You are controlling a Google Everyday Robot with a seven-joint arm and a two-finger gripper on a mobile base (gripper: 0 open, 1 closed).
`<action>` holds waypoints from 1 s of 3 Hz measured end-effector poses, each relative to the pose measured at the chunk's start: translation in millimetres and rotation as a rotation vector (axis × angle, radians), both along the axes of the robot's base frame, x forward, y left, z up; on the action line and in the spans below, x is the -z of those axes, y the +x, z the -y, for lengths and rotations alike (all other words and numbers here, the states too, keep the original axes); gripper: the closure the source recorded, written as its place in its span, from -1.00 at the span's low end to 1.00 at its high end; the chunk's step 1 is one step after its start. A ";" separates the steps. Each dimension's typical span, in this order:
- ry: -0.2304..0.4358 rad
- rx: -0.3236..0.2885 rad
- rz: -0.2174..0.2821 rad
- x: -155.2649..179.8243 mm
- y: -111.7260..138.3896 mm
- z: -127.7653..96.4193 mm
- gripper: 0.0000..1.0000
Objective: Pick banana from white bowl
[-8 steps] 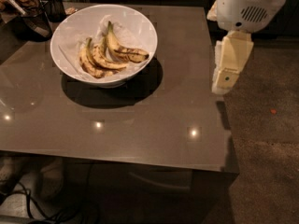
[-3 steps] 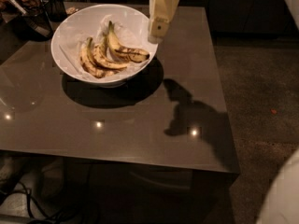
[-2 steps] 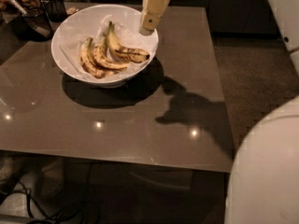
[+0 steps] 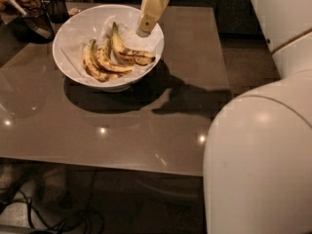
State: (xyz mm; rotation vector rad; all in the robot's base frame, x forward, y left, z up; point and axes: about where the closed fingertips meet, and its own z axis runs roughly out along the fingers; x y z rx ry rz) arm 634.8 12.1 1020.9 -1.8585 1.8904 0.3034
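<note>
Glossy grey-brown worktop with small bright reflections. White bowl stands toward the worktop's 11 o'clock. The banana, a blotched bunch, lies inside the bowl on a paper lining, with its stems pointing toward 12 o'clock. End effector hangs tilted over the bowl's 2 o'clock rim, its tip near the bunch; it is open. Dark glass containers stand at the bowl's 10 o'clock. Robot body fills the 4 o'clock corner.
</note>
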 end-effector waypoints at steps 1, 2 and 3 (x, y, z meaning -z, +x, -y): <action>0.004 0.003 -0.054 21.0 9.8 -13.6 -0.60; -0.026 0.038 -0.107 43.1 18.9 -25.4 -0.58; -0.070 0.073 -0.143 60.9 25.3 -34.2 -0.48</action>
